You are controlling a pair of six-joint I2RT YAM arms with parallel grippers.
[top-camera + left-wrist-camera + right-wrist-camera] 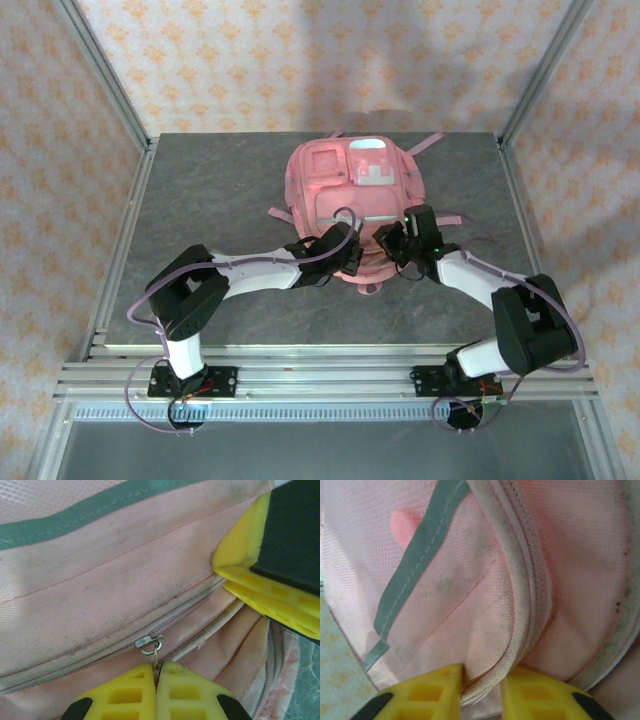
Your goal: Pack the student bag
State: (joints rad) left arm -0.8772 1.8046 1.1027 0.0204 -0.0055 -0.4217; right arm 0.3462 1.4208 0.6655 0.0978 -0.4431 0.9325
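Note:
The student bag [350, 185], pink with teal and white front patches, lies flat in the middle of the table. Both grippers meet at its near edge. My left gripper [352, 258] [157, 667] is shut on the small metal ring of the zip pull [149, 643], which sits on the bag's pale zip line. My right gripper [388, 243] [482, 680] is closed on a raised fold of the zip edge [520, 605], with fabric filling the gap between its yellow fingers. One of the right gripper's yellow fingers [250, 580] shows at the upper right of the left wrist view.
The grey table [220, 200] is bounded by metal frame posts at left and right. An aluminium rail [320, 380] runs along the near side. Pink straps [425, 143] stick out from the bag's far right corner. Grey trim [420, 555] crosses the bag's front panel.

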